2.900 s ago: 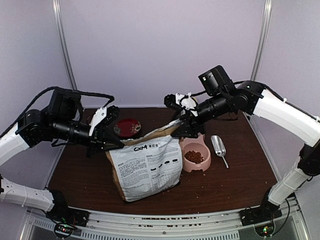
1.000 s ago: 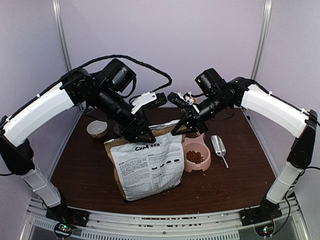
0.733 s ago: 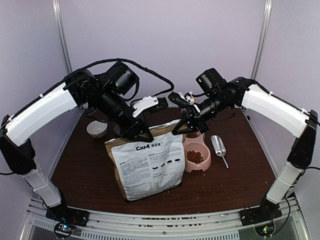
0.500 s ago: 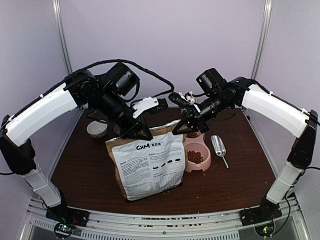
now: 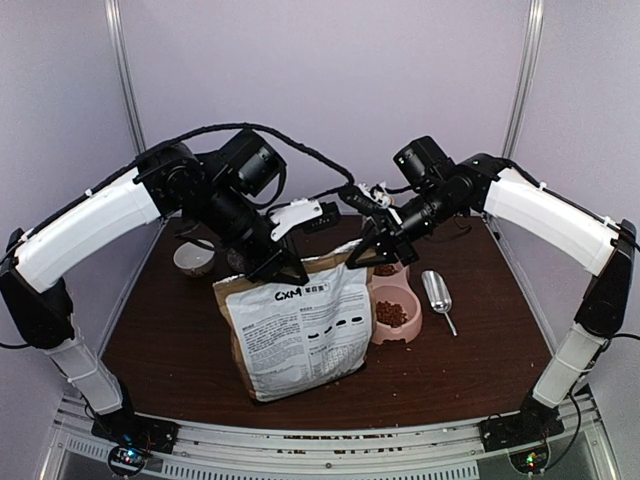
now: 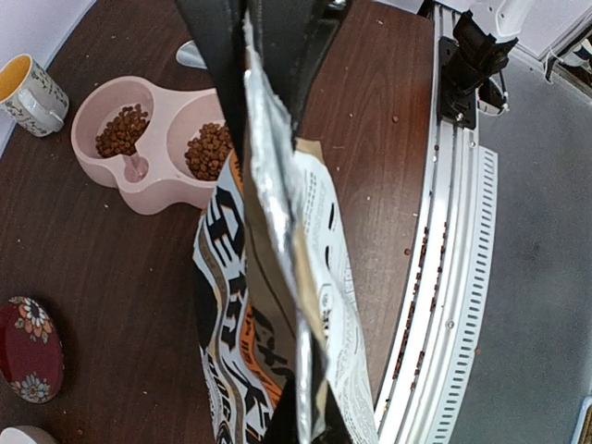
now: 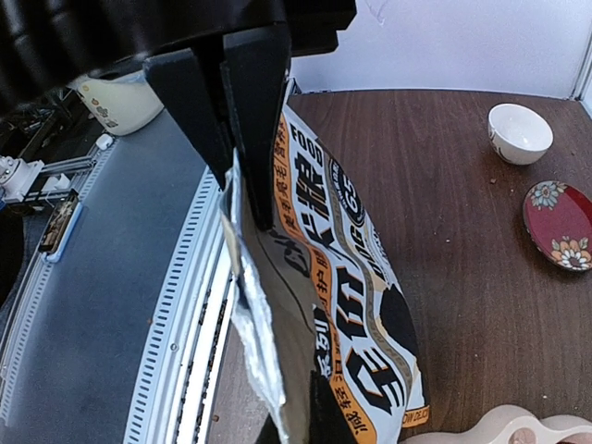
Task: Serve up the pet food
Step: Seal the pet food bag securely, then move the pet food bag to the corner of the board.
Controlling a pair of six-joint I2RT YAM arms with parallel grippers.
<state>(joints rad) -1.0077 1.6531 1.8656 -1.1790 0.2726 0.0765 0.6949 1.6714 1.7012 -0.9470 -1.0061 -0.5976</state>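
The tall paper bag (image 5: pixel 292 332) stands upright in the middle of the table. My left gripper (image 5: pixel 284 271) is shut on the middle of its top edge. My right gripper (image 5: pixel 364 256) is shut on its top right corner. The bag's mouth is pinched flat between them; the left wrist view shows its foil lining (image 6: pixel 277 185) running across from my left gripper (image 6: pixel 310 412). In the right wrist view the bag (image 7: pixel 356 305) reaches down from my right gripper (image 7: pixel 305 421). Pet food (image 5: pixel 388 314) lies in the pink double bowl (image 5: pixel 405 333) just right of the bag, filling both cups (image 6: pixel 211 150).
A metal scoop (image 5: pixel 438 294) lies right of the pink bowl. A white bowl (image 5: pixel 193 257) stands at the back left, and a red saucer (image 7: pixel 560 224) sits near it. A patterned mug (image 6: pixel 32 92) stands at the back right. Loose pellets lie along the front rail (image 6: pixel 421 277).
My left gripper has closed on the middle of the bag's top edge and shifted slightly right. The right gripper has closed on the bag, and the bag's top has drawn taut.
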